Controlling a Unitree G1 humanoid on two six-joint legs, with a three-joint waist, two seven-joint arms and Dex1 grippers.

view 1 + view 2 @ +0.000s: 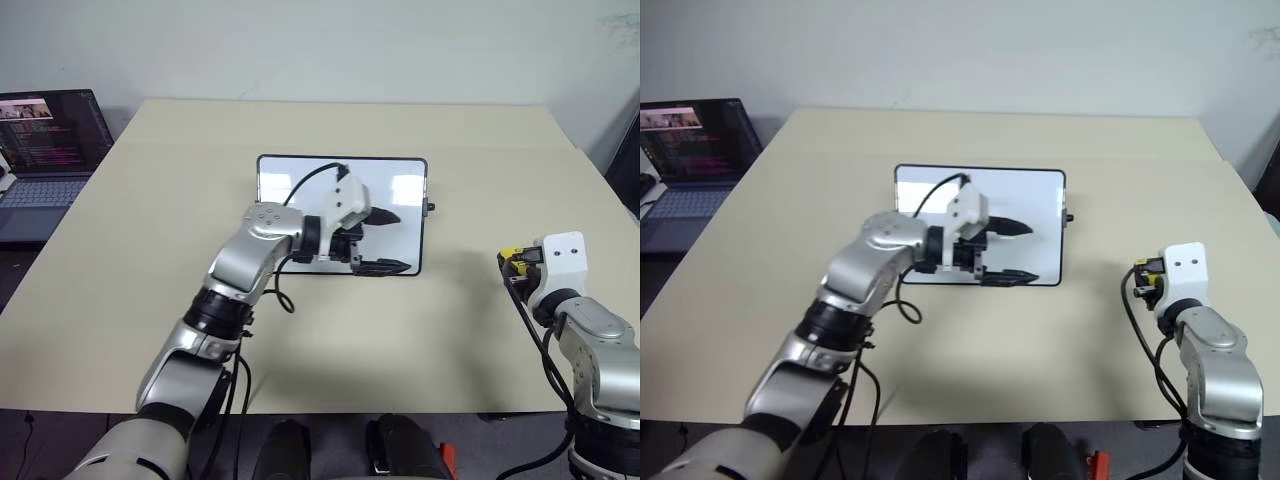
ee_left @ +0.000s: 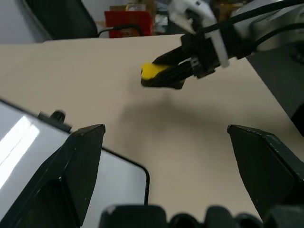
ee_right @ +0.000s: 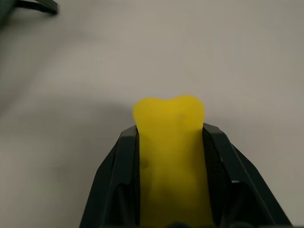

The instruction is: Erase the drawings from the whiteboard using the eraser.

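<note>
The eraser (image 3: 168, 156) is held tight between the two black fingers of the right claw (image 2: 166, 76). It is squeezed so hard that its yellow sides are pinched in. Its front end sticks out past the fingertips, and a dark underside is seen from the left wrist view. The right claw is held well above the bare tan table (image 1: 150, 300), and it is well apart from the whiteboard (image 1: 400, 180), which lies off to its left.

The left claw (image 1: 384, 241) is held wide, with nothing between its fingers (image 2: 71, 171). It is stretched out over the whiteboard, near the right short side. One finger is over the white face, and the other is over the near edge of the frame. A small black knob (image 1: 430, 208) is seen on the board's side, just past the left claw. There are no drawings on the part of the board that can be seen.

A laptop (image 1: 45, 160) is left open far off to the left of the left claw.
</note>
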